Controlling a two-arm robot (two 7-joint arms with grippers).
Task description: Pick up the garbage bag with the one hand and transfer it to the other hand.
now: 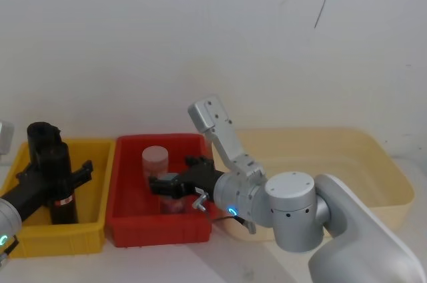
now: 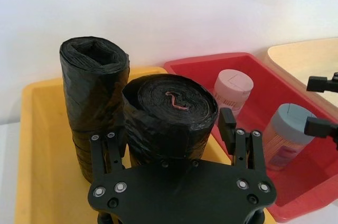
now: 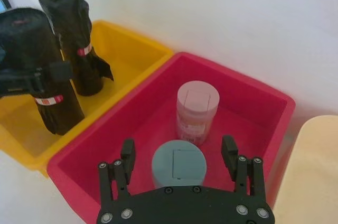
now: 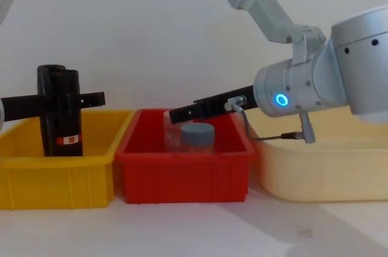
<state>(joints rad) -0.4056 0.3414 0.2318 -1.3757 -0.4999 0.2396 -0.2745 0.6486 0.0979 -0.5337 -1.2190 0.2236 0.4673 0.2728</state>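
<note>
Closest to the head camera, the right arm (image 1: 293,213) (blue ring lit at the wrist) is held out over the red bin (image 4: 182,175), which sits between the yellow bin (image 4: 60,175) and a cream tub (image 4: 321,172). Its right gripper (image 3: 178,147) is spread wide above a grey-lidded jar (image 3: 178,163), with a pink jar (image 3: 196,108) just behind; nothing is held. Over in the yellow bin, the bag (image 2: 169,102) is stood upright with its red-and-white label low on the side, close beside a second roll (image 2: 95,76) with a loose flap. The left gripper (image 2: 174,129) is set level around the bag's upper half, one finger on each side. The jaws are open, and a sliver of gap is seen at one finger, so the bag is straddled but not clamped.
</note>
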